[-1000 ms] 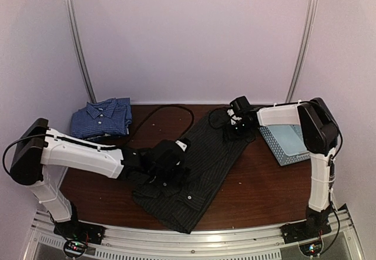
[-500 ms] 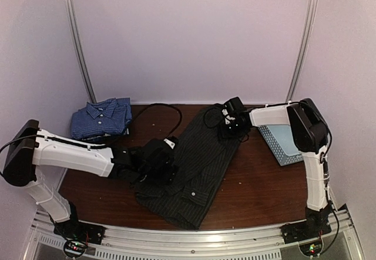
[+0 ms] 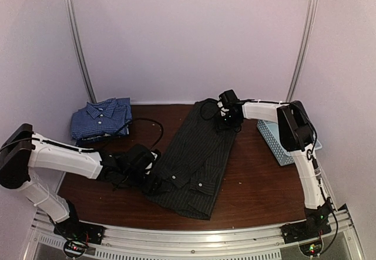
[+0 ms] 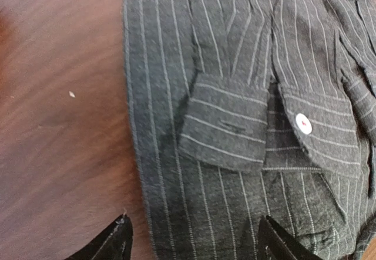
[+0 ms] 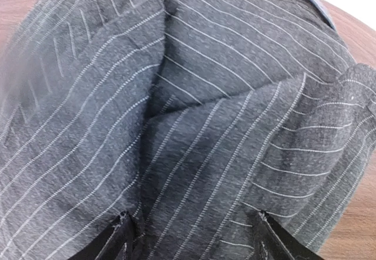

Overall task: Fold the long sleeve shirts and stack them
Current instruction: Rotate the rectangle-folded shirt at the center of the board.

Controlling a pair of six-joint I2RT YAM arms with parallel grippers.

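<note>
Left tool [image 4: 200,242] and right tool [image 5: 194,239] both wide open, low over black pinstriped shirt [image 3: 197,154]

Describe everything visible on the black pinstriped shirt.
The black shirt is dark woven cloth with thin pale pinstripes, partly folded into a long strip lying diagonally on the brown table. A cuff and a white button show at its near end. The left gripper and right gripper hover open over opposite ends.

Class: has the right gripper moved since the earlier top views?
Yes. The right gripper has shifted left, away from the basket.
</note>
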